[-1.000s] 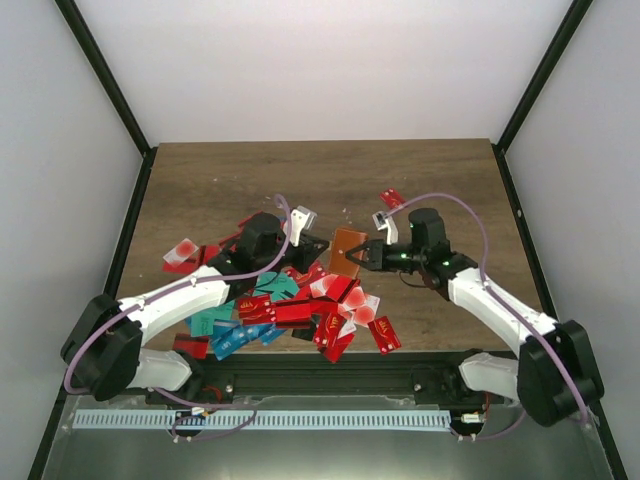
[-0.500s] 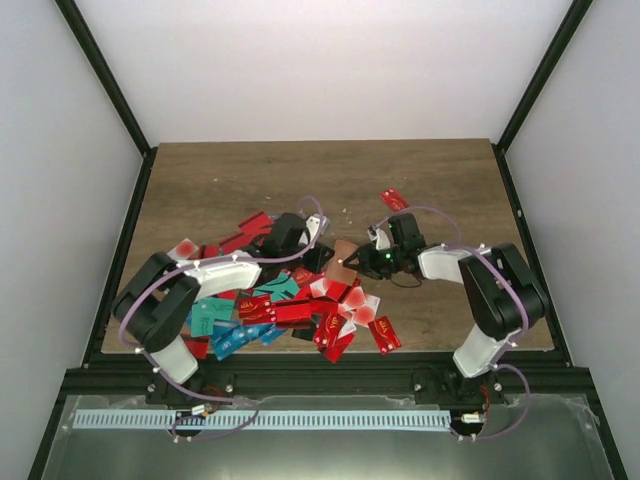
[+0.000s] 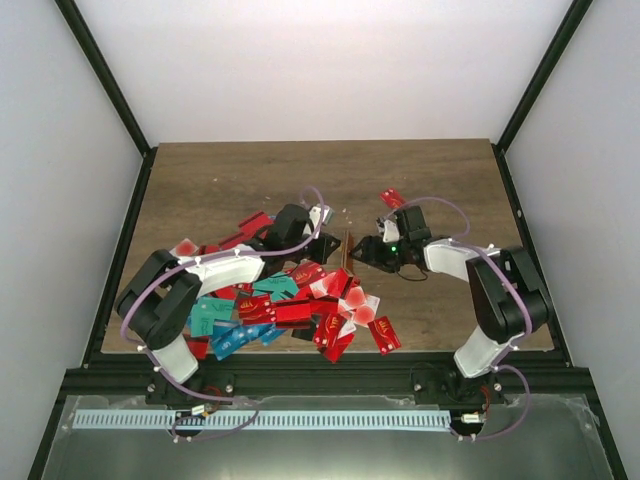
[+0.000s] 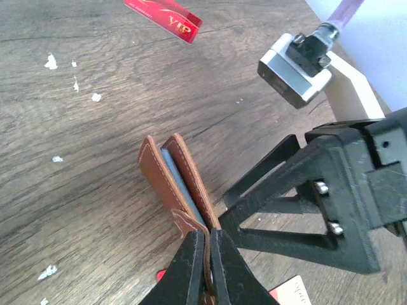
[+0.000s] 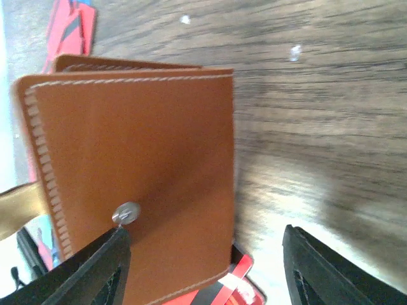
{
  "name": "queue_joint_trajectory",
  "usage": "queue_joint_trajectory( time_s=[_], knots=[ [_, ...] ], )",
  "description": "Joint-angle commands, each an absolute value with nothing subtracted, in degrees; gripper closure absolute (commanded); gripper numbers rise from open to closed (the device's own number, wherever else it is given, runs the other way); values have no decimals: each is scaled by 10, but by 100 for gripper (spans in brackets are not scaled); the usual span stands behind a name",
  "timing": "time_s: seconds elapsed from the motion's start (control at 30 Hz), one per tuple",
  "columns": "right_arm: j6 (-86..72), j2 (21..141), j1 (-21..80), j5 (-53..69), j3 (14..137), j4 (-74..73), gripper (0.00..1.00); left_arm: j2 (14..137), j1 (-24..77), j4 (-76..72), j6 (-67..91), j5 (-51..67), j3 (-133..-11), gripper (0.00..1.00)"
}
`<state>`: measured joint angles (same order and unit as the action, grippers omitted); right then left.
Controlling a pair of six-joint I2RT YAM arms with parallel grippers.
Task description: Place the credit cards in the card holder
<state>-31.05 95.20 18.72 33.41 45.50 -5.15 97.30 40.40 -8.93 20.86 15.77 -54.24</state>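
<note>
The brown card holder (image 3: 347, 251) is held on edge above the table, slightly spread, with pale blue showing inside (image 4: 173, 175). My left gripper (image 4: 208, 249) is shut on its lower flap, and in the top view the left gripper (image 3: 334, 243) is just left of it. My right gripper (image 3: 363, 252) is open right beside the holder. In the right wrist view the holder's stitched face with a metal stud (image 5: 137, 159) fills the space ahead of the right gripper (image 5: 205, 232), partly between its fingers (image 5: 102, 270). The credit cards (image 3: 290, 300), mostly red, lie heaped in front of the holder.
One red card (image 3: 392, 198) lies alone behind the right arm, the same red card (image 4: 164, 13) near the top of the left wrist view. A white card with a red circle (image 3: 183, 250) lies at the pile's left. Small white flecks (image 4: 95, 97) dot the wooden table (image 3: 230, 180).
My right gripper has opened and let go of the card holder. The holder went from being held flat to being held on edge. My left gripper moved right and now pinches it.
</note>
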Motion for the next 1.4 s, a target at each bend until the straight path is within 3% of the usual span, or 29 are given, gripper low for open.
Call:
queue_joint_trajectory(
  time_s=[0.0, 0.23, 0.53, 0.97, 1.37],
  knots=[
    [-301, 911, 186, 378, 449, -49, 33, 969, 405, -92, 202, 172, -566, 96],
    [-319, 835, 186, 380, 435, -39, 33, 974, 405, -88, 204, 175, -575, 96],
    [-321, 874, 186, 322, 439, -50, 45, 981, 404, -88, 204, 173, -578, 96],
    [-324, 874, 168, 304, 424, -8, 52, 967, 405, -86, 148, 205, -574, 96],
    [-326, 834, 128, 475, 359, 101, 50, 972, 404, -47, 123, 221, -641, 96]
  ],
)
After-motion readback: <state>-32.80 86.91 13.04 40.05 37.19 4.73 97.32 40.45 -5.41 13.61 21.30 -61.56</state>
